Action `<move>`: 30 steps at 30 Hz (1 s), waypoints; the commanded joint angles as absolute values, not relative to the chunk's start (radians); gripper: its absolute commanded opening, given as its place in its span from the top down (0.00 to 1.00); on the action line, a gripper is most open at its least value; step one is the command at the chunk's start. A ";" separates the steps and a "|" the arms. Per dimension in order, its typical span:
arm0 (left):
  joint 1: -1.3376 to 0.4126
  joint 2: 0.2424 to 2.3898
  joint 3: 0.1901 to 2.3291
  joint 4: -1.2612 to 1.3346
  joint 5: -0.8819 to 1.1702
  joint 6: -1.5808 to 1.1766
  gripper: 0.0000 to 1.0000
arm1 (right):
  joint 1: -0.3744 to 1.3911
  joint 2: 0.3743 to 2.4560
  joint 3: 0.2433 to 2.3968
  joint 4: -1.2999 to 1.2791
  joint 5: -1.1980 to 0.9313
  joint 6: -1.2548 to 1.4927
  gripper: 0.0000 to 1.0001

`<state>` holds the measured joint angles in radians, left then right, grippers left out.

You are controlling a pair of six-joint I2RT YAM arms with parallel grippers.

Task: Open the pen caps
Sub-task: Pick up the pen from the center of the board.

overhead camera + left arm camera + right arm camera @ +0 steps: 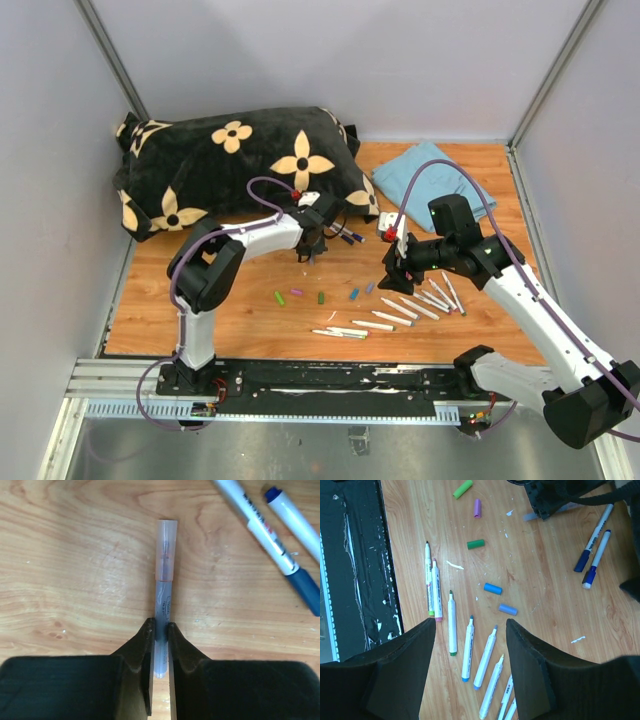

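The left gripper (pixel 160 631) was clenched on a slim pen (pixel 163 597). Its two fingers (pixel 145 645) pressed against either side of the grey barrel near the back end, and a short stub of barrel showed in the gap behind the fingertips. The pen pointed straight out ahead of the fingers over the wooden table (pixel 75 580). Whether it rested on the wood or hung just above it could not be told. Its cap (pixel 166 550), clear with a pinkish tint, sat on the far end of the pen, well ahead of the fingertips. Ahead and to the right of this gripper lay two blue-capped markers (pixel 272 540), side by side and slanted. A black flowered pillow (pixel 240 160) lay just beyond the gripper.

The right gripper (pixel 471 624) was released, its fingers spread wide above the table with nothing between them. Five loose caps (pixel 493 588) lay scattered ahead of it. A blue one and a pale purple-blue one were nearest, a dark green one lay farther out, and a purple one and a light green one lay farthest. Under and just ahead of its fingertips, a row of uncapped pens (pixel 452 622) lay roughly side by side with their coloured tips bare. A folded blue cloth (pixel 430 185) lay behind this gripper, toward the back of the table.
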<state>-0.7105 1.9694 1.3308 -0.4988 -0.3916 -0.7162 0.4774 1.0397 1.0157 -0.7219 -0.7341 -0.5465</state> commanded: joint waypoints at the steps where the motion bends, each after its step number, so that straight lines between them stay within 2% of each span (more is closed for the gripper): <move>1: -0.693 1.929 1.257 -0.502 -0.424 -0.682 0.90 | 0.450 1.032 1.000 -0.719 -0.762 -0.532 0.40; 5: -0.682 1.894 1.196 -0.483 -0.449 -0.654 0.91 | 0.449 1.035 0.999 -0.719 -0.767 -0.532 0.40; 9: -0.671 1.861 1.143 -0.454 -0.460 -0.636 0.99 | 0.449 1.041 0.998 -0.719 -0.774 -0.532 0.40; 14: -0.666 1.769 1.064 -0.368 -0.444 -0.623 1.00 | 0.449 1.061 0.994 -0.718 -0.838 -0.529 0.37; 20: -0.666 1.555 0.909 -0.141 -0.382 -0.604 0.99 | 0.450 1.069 0.961 -0.622 -0.935 -0.478 0.36; 22: -0.666 1.456 0.838 -0.045 -0.350 -0.604 1.00 | 0.449 1.030 0.922 -0.509 -0.937 -0.414 0.32; 24: -0.666 1.358 0.757 0.053 -0.308 -0.607 1.00 | 0.449 0.971 0.863 -0.360 -0.928 -0.340 0.23; 27: -0.667 1.199 0.604 0.250 -0.174 -0.602 1.00 | 0.449 0.892 0.760 -0.113 -0.943 -0.231 0.00; 30: -0.678 1.045 0.478 0.457 -0.047 -0.635 1.00 | 0.449 0.885 0.662 0.167 -1.013 -0.073 0.02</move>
<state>-0.6697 1.1900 0.6056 0.1219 -0.2325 -0.6163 0.4770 0.9058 0.7551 -0.2661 -0.9188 -0.3141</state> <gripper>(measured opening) 0.153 0.982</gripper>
